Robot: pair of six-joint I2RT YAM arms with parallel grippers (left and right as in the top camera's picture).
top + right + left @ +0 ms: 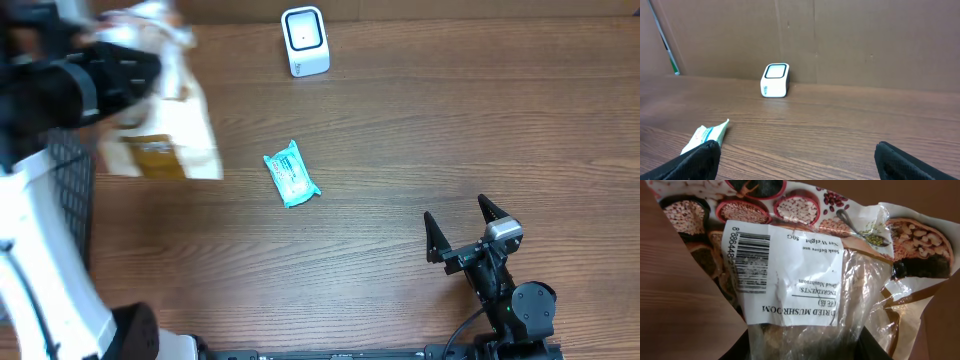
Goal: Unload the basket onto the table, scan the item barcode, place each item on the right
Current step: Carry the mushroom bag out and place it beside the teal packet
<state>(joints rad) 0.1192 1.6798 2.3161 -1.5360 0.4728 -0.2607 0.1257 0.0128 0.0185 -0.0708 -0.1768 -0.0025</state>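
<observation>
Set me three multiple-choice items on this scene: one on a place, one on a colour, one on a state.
1. The white boxy barcode scanner stands: A. at the far edge of the wooden table; B. in its middle; C. at its near edge.
2. The small flat wrapped packet lying on the table is: A. red; B. teal; C. black.
3. The printed plastic dried-mushroom bag is: A. flat beside the scanner; B. lying on the scanner; C. gripped by the left tool.
Key: 1 A: it sits by the back wall; 2 B: teal wrapper; 3 C: it fills the left wrist view, off the table.
</observation>
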